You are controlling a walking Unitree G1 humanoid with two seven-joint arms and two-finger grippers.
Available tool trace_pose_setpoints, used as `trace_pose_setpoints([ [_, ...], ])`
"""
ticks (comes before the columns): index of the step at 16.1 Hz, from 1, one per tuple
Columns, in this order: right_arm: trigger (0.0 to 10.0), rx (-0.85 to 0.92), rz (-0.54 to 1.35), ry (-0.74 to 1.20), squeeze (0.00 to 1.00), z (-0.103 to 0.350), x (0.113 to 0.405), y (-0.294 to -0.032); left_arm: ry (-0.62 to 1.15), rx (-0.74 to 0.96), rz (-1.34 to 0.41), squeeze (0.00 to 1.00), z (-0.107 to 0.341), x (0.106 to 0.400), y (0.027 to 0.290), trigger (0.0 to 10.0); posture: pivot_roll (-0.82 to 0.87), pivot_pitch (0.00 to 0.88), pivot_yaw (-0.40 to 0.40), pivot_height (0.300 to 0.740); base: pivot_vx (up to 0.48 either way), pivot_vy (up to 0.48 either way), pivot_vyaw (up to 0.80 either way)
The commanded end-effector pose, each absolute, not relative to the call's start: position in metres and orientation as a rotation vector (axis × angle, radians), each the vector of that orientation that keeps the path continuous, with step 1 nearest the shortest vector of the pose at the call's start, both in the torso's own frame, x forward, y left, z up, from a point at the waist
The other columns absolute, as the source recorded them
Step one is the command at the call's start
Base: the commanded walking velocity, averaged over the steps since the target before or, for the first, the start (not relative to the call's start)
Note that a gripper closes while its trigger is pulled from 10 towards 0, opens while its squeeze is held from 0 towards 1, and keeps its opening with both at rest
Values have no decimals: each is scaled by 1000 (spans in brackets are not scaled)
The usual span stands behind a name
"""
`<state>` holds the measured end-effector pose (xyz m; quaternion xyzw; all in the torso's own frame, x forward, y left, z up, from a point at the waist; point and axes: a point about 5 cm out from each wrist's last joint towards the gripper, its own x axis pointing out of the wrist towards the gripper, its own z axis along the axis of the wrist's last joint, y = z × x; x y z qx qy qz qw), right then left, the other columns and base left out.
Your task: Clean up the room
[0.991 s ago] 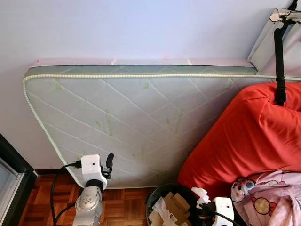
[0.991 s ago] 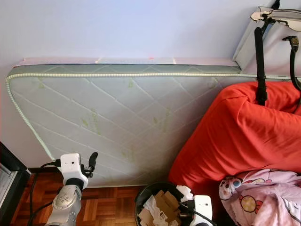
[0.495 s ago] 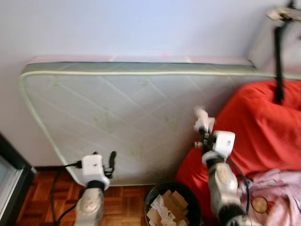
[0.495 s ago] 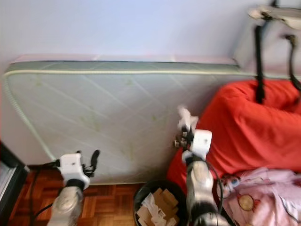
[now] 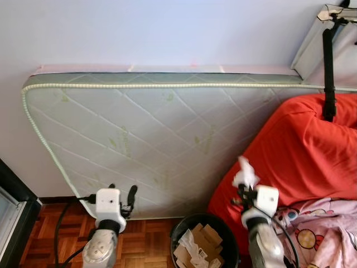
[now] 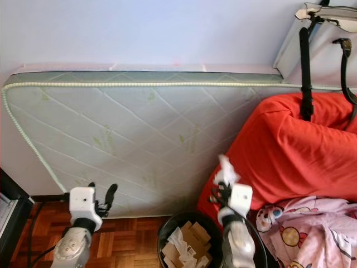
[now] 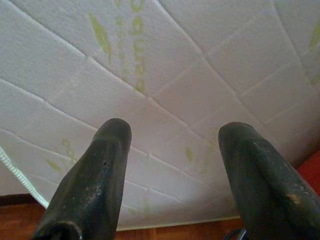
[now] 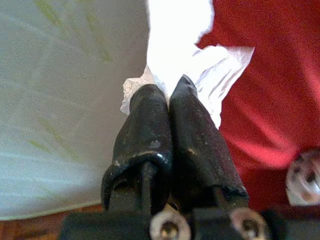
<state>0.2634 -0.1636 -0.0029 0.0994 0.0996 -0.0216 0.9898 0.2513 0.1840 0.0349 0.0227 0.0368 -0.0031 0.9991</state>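
1. Currently, the right gripper (image 8: 169, 107) is pinching a crumpled white tissue (image 5: 245, 174) between closed fingers, holding it up above the black trash bin (image 5: 224, 233), beside the red beanbag (image 5: 301, 156).
2. The left gripper (image 7: 172, 137) is hanging with fingers spread, pointing at the quilted mattress (image 5: 162, 134) that is leaning against the wall.
3. The bin is holding what is probably cardboard and paper scraps (image 5: 198, 249).

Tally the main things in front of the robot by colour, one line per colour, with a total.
White: 2, the mattress and the tissue held in the right gripper
Red: 1, the beanbag
Black: 1, the trash bin
Pink: 1, the cartoon blanket
Total: 5
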Motion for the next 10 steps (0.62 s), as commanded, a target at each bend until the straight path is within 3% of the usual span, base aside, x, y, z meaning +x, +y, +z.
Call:
trace_pose_setpoints([
  [1,10000,177,-48,201,0,-3,263,-166,67,46,-30,0,38,254,179,10000,32,0,-67,740,0,0,0],
  [6,10000,157,-46,258,0,-8,263,-164,61,41,-31,0,42,260,177,10000,33,0,-69,696,0,0,0],
  [10,10000,165,-33,245,0,-6,264,-162,79,35,-9,0,38,256,180,10000,40,12,-78,686,0,0,0],
])
